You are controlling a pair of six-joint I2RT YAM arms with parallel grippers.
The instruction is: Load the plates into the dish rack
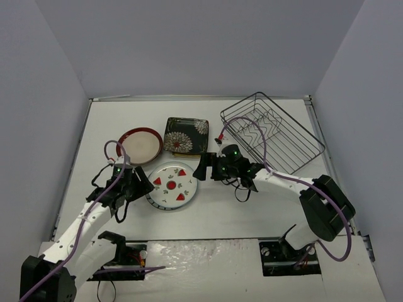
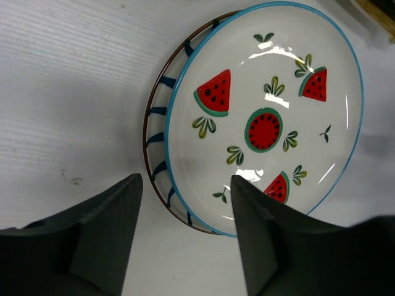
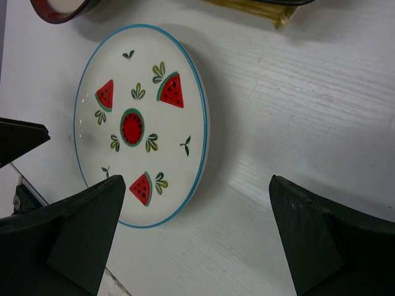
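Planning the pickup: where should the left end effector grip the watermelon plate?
Probably the rim of the watermelon plate nearest the left end effector, from that side: lying flat on the striped plate, only its thin raised edge can be pinched.

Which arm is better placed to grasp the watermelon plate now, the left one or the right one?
Probably the left. The left hand straddles the rim of the watermelon plate, one finger over it, one outside. The right hand stands wide open near the opposite rim.
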